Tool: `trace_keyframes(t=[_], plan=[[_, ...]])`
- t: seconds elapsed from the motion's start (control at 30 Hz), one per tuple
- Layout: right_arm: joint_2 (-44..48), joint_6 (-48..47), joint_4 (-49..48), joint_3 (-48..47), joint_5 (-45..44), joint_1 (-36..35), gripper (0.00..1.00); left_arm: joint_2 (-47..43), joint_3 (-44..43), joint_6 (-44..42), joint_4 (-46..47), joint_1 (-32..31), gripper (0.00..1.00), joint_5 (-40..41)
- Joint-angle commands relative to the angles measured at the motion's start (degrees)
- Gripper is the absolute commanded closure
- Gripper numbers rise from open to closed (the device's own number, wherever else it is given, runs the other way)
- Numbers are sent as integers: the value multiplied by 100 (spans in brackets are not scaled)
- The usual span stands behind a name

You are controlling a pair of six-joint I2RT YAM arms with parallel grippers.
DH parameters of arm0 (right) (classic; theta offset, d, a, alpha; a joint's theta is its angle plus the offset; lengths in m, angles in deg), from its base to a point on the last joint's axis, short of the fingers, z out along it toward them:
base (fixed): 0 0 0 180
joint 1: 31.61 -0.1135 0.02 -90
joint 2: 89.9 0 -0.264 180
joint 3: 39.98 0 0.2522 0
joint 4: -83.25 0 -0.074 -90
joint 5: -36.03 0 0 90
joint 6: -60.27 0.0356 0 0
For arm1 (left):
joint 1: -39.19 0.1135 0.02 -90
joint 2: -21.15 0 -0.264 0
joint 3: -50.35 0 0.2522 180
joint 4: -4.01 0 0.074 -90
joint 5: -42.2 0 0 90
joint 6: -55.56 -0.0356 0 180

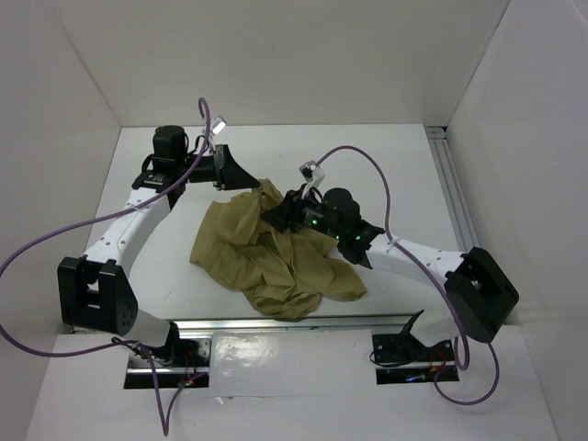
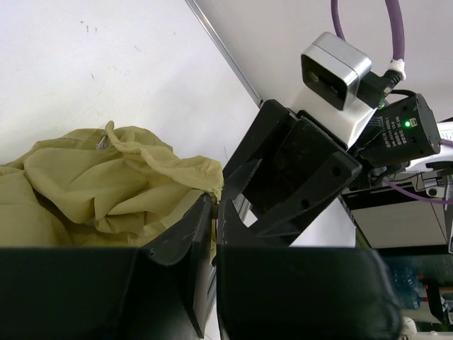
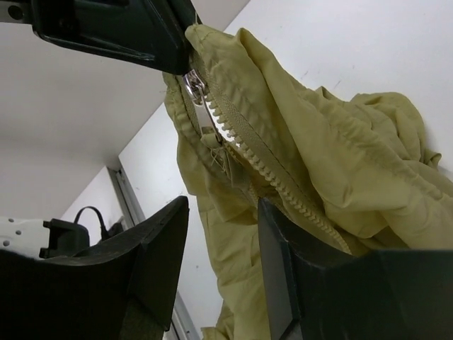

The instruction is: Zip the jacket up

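The olive-tan jacket [image 1: 266,253] lies crumpled on the white table between the arms. My left gripper [image 1: 241,176] is shut on the jacket's upper edge [image 2: 205,173] and holds that corner lifted. In the right wrist view the jacket [image 3: 333,156] hangs from the left gripper's dark fingers [image 3: 134,35], with the metal zipper slider [image 3: 196,92] right below them and the zipper teeth [image 3: 269,166] running down to the right. My right gripper [image 3: 223,212] is open just beneath the slider, its jaws on either side of the hanging cloth, not touching the slider. It sits over the jacket in the top view [image 1: 287,213].
White walls enclose the table on three sides. A metal rail [image 1: 455,197] runs along the right side and another [image 1: 303,323] along the near edge. Purple cables [image 1: 367,165] loop above both arms. The right arm [image 2: 304,170] shows in the right part of the left wrist view.
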Motion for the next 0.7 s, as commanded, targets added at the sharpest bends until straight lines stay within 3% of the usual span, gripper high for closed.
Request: trace_keyframes(t=[0.0, 0.3, 0.57, 0.67], plan=[[-26, -2, -179, -314, 46, -33, 48, -7, 52, 55, 244, 28, 100, -33], [-193, -161, -293, -489, -411, -33, 50, -60, 52, 108, 244, 28, 100, -86], [-193, -161, -504, -437, -412, -33, 79, -60, 52, 108, 244, 28, 100, -86], [-70, -161, -504, -375, -412, -33, 85, -60, 52, 108, 244, 28, 100, -33]])
